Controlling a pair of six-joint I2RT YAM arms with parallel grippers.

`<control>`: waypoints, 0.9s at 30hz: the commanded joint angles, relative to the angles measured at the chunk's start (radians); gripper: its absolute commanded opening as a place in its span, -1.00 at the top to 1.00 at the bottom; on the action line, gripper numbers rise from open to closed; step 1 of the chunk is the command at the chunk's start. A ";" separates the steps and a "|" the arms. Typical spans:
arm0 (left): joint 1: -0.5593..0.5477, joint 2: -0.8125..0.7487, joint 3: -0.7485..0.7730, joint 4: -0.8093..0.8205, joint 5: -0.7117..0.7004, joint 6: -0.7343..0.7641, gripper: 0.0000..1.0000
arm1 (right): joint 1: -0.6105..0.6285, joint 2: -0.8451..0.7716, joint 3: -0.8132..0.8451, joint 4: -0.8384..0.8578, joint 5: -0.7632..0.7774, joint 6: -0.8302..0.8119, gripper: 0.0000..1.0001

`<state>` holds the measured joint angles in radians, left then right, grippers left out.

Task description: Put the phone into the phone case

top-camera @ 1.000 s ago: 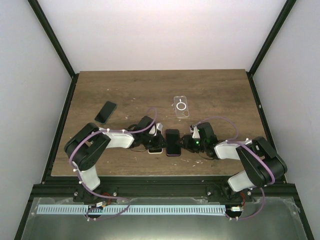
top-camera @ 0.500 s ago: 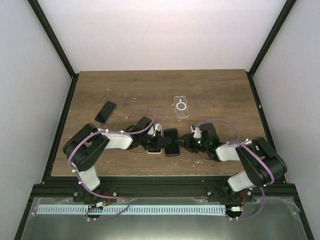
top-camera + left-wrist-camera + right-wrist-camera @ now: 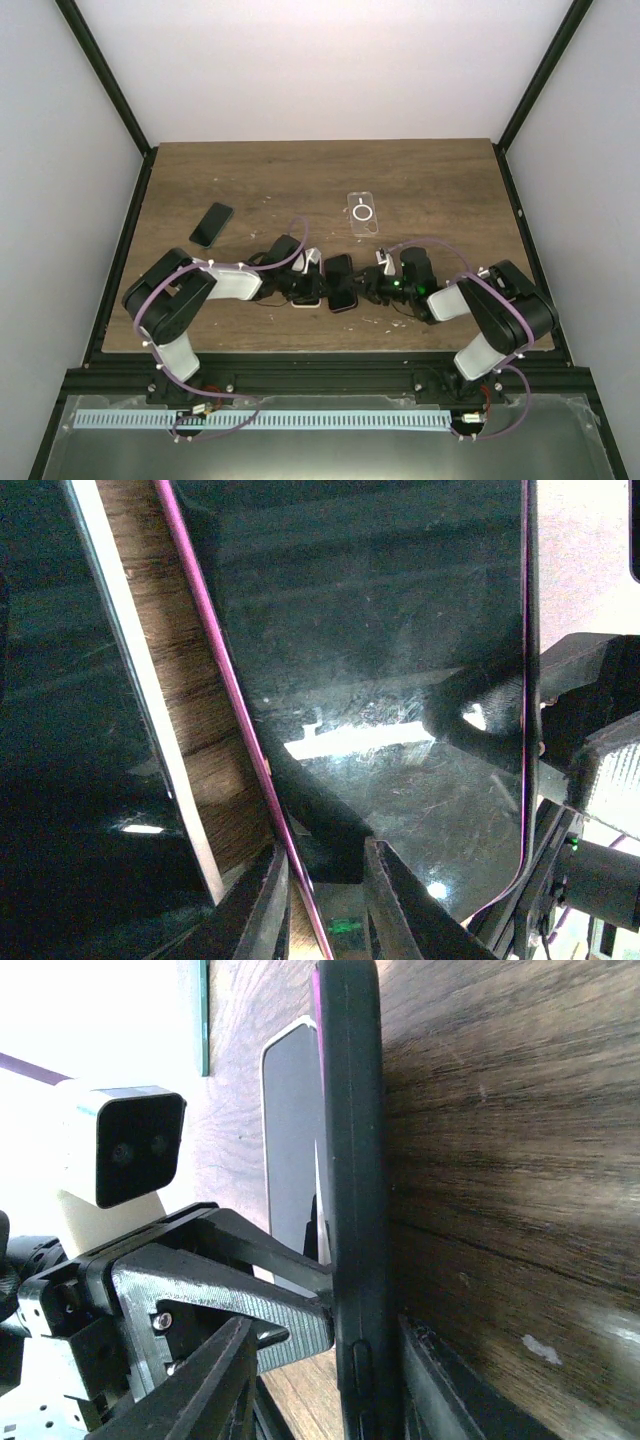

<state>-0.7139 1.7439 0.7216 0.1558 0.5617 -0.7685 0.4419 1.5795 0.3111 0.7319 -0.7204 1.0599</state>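
1. Left gripper (image 3: 325, 865): the fingers stand a narrow gap apart, astride the purple edge of the phone (image 3: 340, 283). It cannot be told whether they pinch it.
2. Right gripper (image 3: 325, 1328): the fingers are spread wider than the phone is thick, and the phone sits edge-on between them. One finger is just beside one face of the phone. The other stands clear of the opposite face.
3. In the right wrist view, one of the left gripper's fingers (image 3: 240, 1290) reaches into that clear space and meets the phone.
4. The two grippers face each other across the phone, the left gripper on its left side and the right gripper on its right.
5. The case (image 3: 363, 214), clear with a ring mark, lies flat on the table (image 3: 440, 190). It is beyond the right gripper and well apart from both grippers. The phone is outside it.
6. A silver-edged phone (image 3: 90, 780) lies just beside the left gripper. A strip of bare wood shows between it and the purple edge.
7. A black phone (image 3: 211, 224) lies flat, beyond and to the left of the left gripper, well apart.
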 commanded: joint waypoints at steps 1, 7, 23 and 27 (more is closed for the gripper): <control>-0.009 0.022 -0.023 -0.005 0.015 0.031 0.59 | 0.027 0.011 0.002 0.092 -0.140 0.011 0.23; -0.009 0.016 -0.024 -0.005 0.015 0.026 0.56 | 0.028 -0.033 0.025 -0.158 -0.041 -0.098 0.44; 0.064 -0.164 -0.096 0.080 0.087 -0.096 0.20 | 0.029 -0.149 0.056 -0.252 -0.045 -0.172 0.99; 0.121 -0.349 -0.103 0.037 0.128 -0.112 -0.14 | 0.027 -0.301 0.058 -0.320 -0.054 -0.190 0.99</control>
<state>-0.6338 1.5440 0.6140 0.1913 0.6380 -0.8623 0.4644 1.4223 0.3382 0.4328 -0.7372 0.9047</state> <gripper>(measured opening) 0.486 0.116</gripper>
